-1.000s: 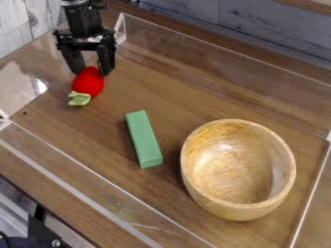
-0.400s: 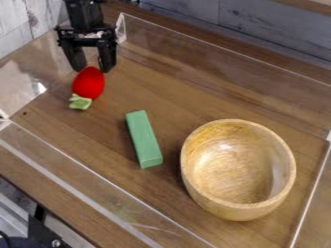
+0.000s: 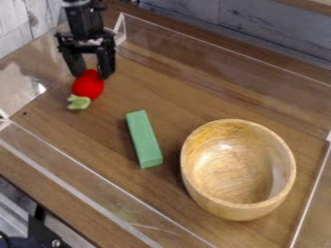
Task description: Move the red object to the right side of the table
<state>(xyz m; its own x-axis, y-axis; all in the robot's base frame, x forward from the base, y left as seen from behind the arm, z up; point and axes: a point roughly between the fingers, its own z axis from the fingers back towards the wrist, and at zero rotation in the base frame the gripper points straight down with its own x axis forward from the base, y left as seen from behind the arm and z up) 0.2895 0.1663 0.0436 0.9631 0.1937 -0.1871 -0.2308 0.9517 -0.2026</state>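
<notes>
Pale plank wall (image 3: 258, 24) behind; grey floor (image 3: 14, 24) at left.

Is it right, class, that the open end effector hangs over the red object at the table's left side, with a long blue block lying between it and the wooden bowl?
Not quite: the block is green, not blue, as the camera view shows. The rest holds: the open end effector hangs over the red object at the table's left side, with the block between it and the wooden bowl.

A: Where's the end effector (image 3: 88, 69)?
B: Far left of the bench (image 3: 220, 92), fingers spread wide, straddling the top of the red object (image 3: 87, 85).
A: And the rest?
B: 1 green block (image 3: 142, 138) mid-bench, 1 wooden bowl (image 3: 238, 169) at right.
</notes>
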